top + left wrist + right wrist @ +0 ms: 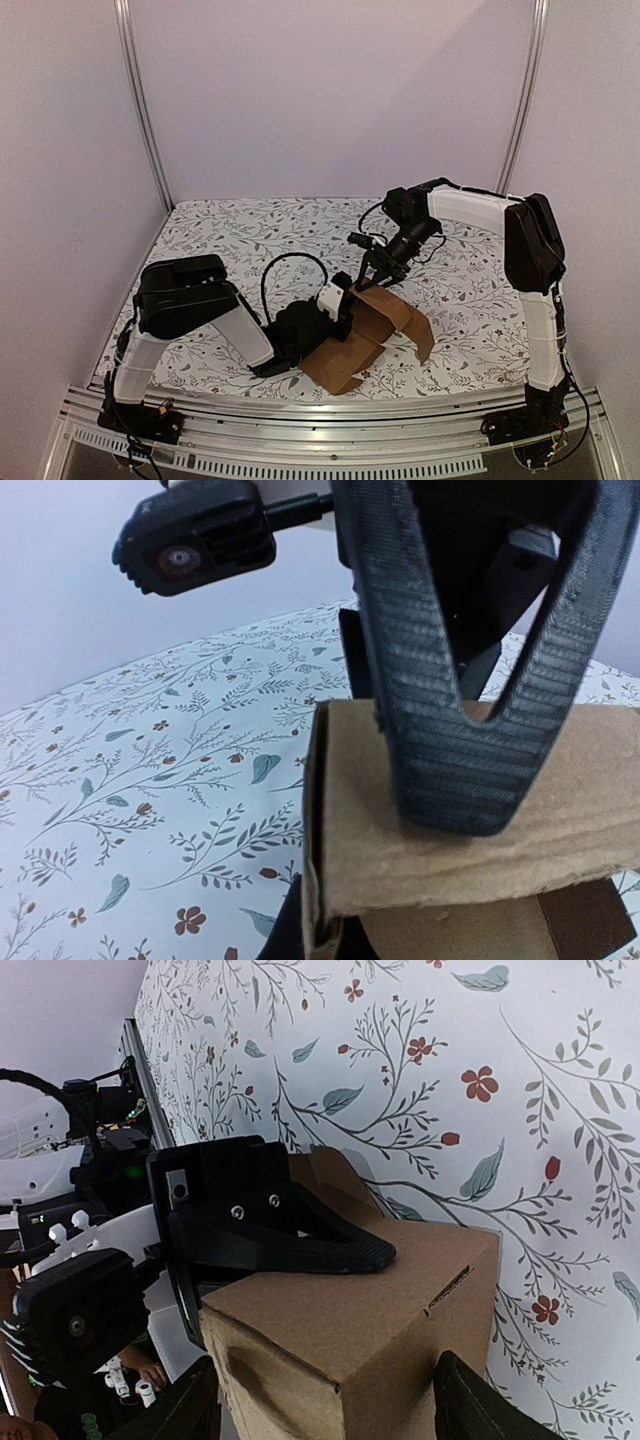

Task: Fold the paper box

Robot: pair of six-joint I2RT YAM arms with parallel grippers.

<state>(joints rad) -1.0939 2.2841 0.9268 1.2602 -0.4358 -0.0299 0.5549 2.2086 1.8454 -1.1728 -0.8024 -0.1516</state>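
Paper box: brown, partly folded, flaps out, near the front edge of the floral table
Left gripper: jaws shut, tips pressed on a box panel
Right gripper: jaws wide, straddling the box

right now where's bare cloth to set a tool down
Widest free patch: the far-left cloth between the back wall and the left arm. Another lies between the paper box and the right arm. Crowded at centre front, where the left gripper and right gripper meet the box.
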